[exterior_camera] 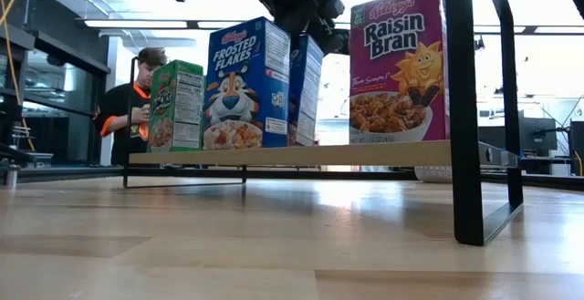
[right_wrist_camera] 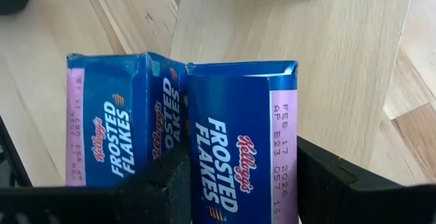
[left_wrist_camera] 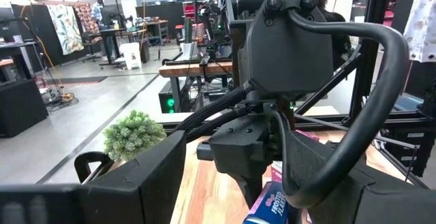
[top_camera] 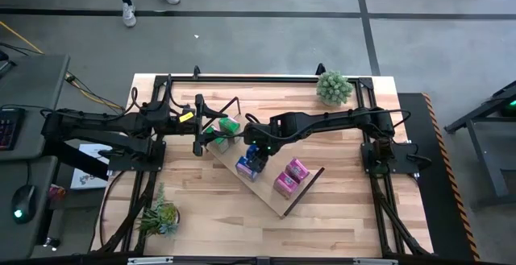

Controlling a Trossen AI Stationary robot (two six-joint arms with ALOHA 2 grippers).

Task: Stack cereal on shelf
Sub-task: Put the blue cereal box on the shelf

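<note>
Overhead, the shelf (top_camera: 270,186) is seen lying diagonally across the wooden counter (top_camera: 201,209), with the cereal (top_camera: 251,165) stood upright along it: green boxes (top_camera: 223,126) at the upper-left end, blue Frosted Flakes boxes in the middle, pink Raisin Bran boxes (top_camera: 291,175) toward the lower-right end. The right claw (top_camera: 256,154) is positioned directly over the blue pair. In the right wrist view, its fingers (right_wrist_camera: 167,186) are shown clamped on one blue box (right_wrist_camera: 242,149), one to each side of its narrow top, while the second blue box (right_wrist_camera: 109,125) stands touching it at a slight angle. The left claw (top_camera: 198,128) is held beside the green boxes; it is partly open.

The boxes are judged to be light, stiff cardboard with glossy, somewhat slippery faces, easily dented under hard pressure and easily tipped, being tall and narrow. A moderate grip across the narrow sides near the top is judged the safest hold.

Brand faces and upright stance are revealed most fully in the low view, where a person (exterior_camera: 137,108) is also seen beyond the counter. A potted plant (left_wrist_camera: 133,134) and the right arm's wrist are shown by the left wrist view, but not the grip itself.
</note>
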